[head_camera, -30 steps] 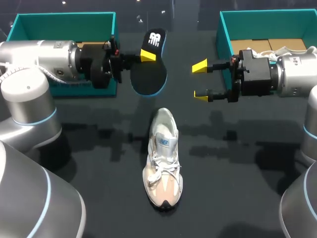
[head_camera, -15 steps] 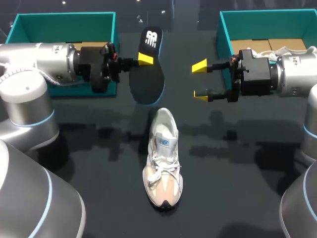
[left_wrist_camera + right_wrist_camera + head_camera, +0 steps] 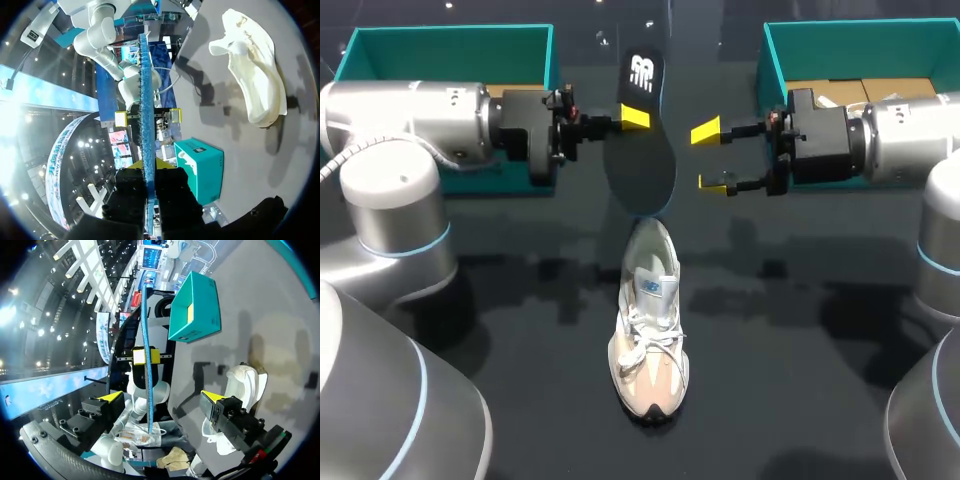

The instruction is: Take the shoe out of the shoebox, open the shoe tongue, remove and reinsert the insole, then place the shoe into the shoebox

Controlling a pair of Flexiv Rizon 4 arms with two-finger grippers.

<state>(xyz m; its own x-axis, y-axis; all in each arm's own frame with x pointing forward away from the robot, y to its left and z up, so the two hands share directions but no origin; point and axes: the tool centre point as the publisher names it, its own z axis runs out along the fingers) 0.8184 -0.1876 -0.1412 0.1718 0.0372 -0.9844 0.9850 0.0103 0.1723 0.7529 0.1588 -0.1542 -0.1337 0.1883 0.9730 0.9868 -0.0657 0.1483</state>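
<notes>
On the dark desk (image 3: 800, 350) lay the shoe (image 3: 648, 320) — beyond it the left claw (image 3: 635, 120) clamped the insole (image 3: 642, 150), seen edge-on in the wrist views — the right claw (image 3: 712, 157) gaped alongside.

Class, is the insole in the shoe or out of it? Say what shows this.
Out: the left gripper holds the insole above the table, apart from the shoe.
</notes>
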